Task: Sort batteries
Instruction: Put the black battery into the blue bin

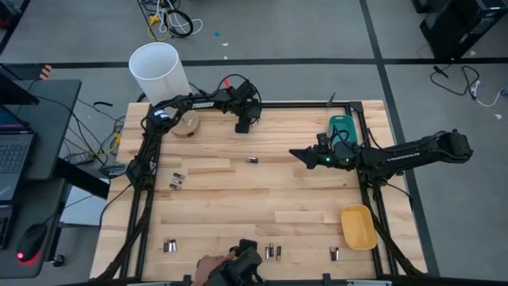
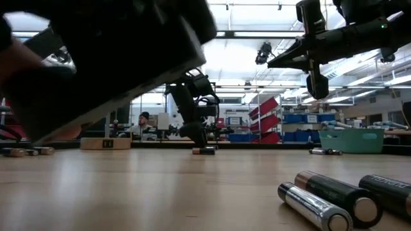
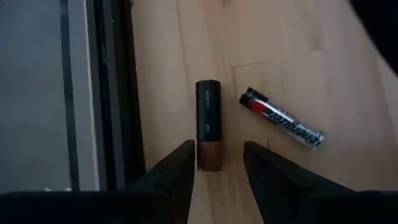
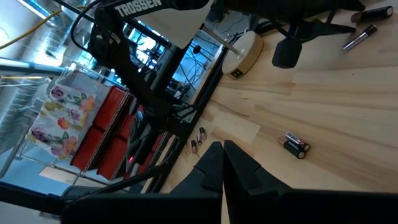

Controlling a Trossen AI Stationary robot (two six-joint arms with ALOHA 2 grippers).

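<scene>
We reach for the dark battery at the far edge of the table.

Our left gripper (image 3: pixel 217 171) has its two fingers open, and the copper end of the dark battery (image 3: pixel 209 124) sits right between the tips, not yet squeezed. The battery's long side points straight away from the fingers, so we judge they can go forward and close on its sides. A silver and red battery (image 3: pixel 283 117) lies just beside it, tilted. In the high view this gripper (image 1: pixel 244 123) is by the table's back rail. Our right gripper (image 4: pixel 222 163) is shut tight and holds nothing. It hangs above the table near the teal tray (image 1: pixel 343 125), so the left arm is the nearer one. More batteries (image 1: pixel 175 182) lie well apart.
</scene>
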